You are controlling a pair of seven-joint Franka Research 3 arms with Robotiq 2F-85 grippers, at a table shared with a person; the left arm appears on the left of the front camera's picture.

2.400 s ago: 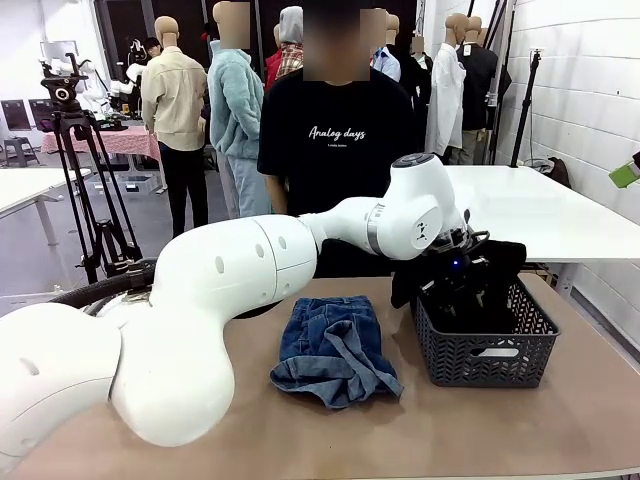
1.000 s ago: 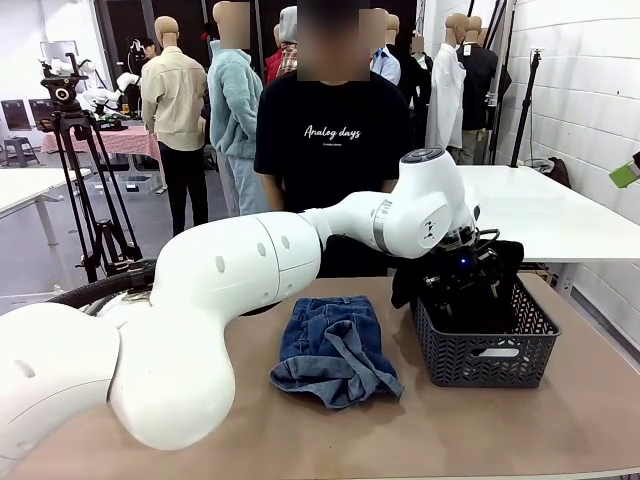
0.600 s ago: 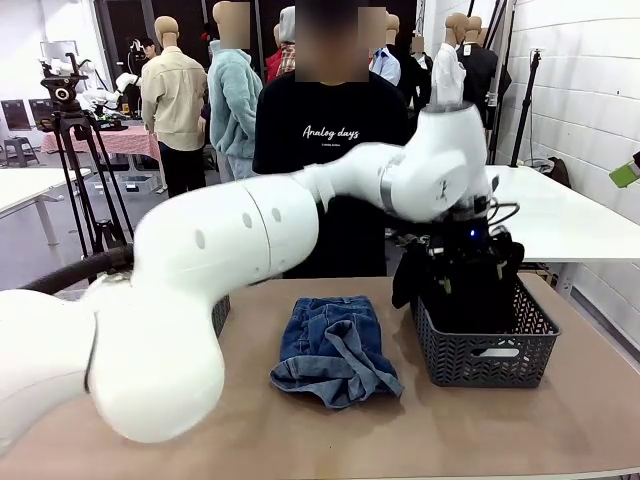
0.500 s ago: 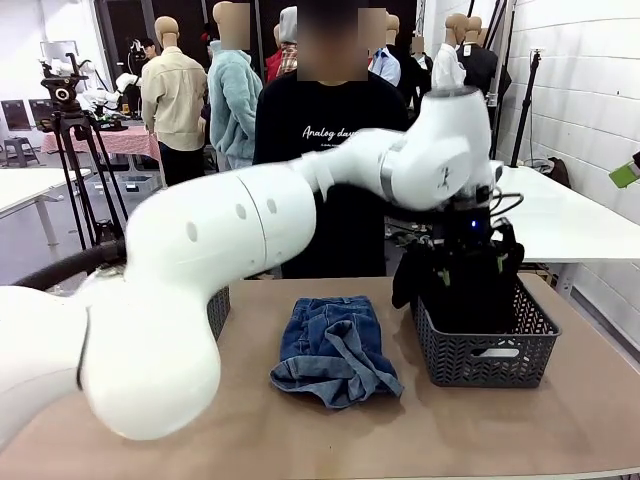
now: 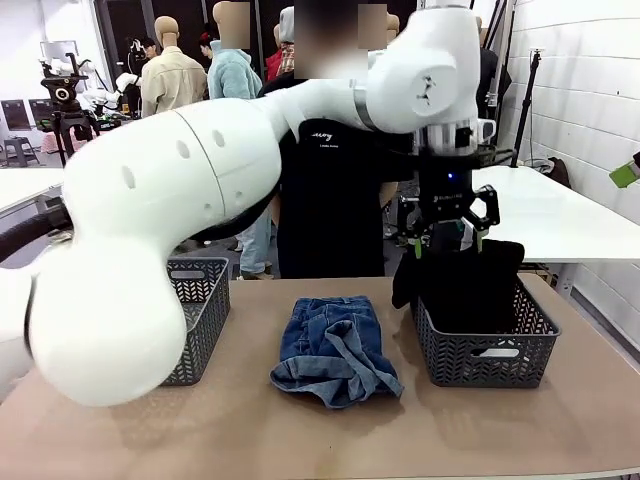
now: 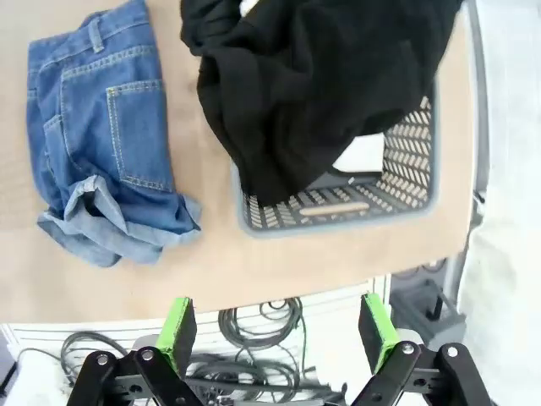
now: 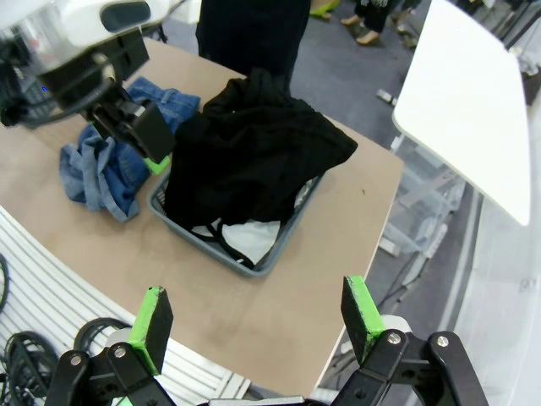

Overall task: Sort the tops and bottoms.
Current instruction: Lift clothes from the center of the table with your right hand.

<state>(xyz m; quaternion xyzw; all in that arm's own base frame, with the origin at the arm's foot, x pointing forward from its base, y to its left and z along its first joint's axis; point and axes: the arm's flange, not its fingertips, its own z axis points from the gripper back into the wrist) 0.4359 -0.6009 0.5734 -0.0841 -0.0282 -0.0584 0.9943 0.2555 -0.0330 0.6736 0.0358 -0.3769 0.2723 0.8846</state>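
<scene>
Hovering above the black garment (image 5: 468,285) in the basket (image 5: 487,360), left hand (image 5: 447,236) was released, empty; denim garment (image 5: 333,345) likely needed a centred pinch.

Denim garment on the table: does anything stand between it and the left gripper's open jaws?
Nothing visible does. The denim garment lies uncovered on the table. The left gripper hangs above the neighbouring basket and its heaped black garment, jaws open and empty, with only open air between it and the denim.
</scene>
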